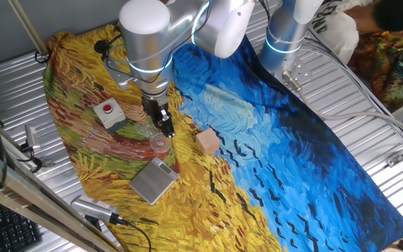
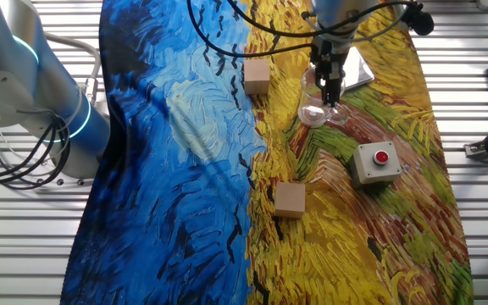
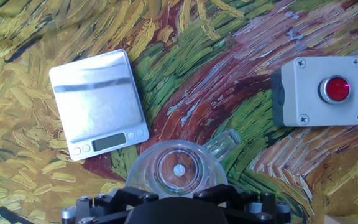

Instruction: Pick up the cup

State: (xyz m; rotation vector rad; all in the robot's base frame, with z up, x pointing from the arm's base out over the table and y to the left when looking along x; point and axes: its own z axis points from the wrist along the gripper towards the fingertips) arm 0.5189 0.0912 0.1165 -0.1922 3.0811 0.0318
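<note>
The cup is small, clear and round-rimmed, and stands on the red-brown and green part of the painted cloth. It also shows in the other fixed view and fills the bottom middle of the hand view. My gripper points straight down, still above the cup, seen also in the other fixed view. Its two fingers stand wide apart and are not shut on the cup. The fingertips are hidden in the hand view behind the black gripper body. The cup's base seems to rest on the cloth.
A grey box with a red button lies left of the cup. A small silver scale lies in front of it. Tan wooden blocks sit nearby. The cloth lies on the table.
</note>
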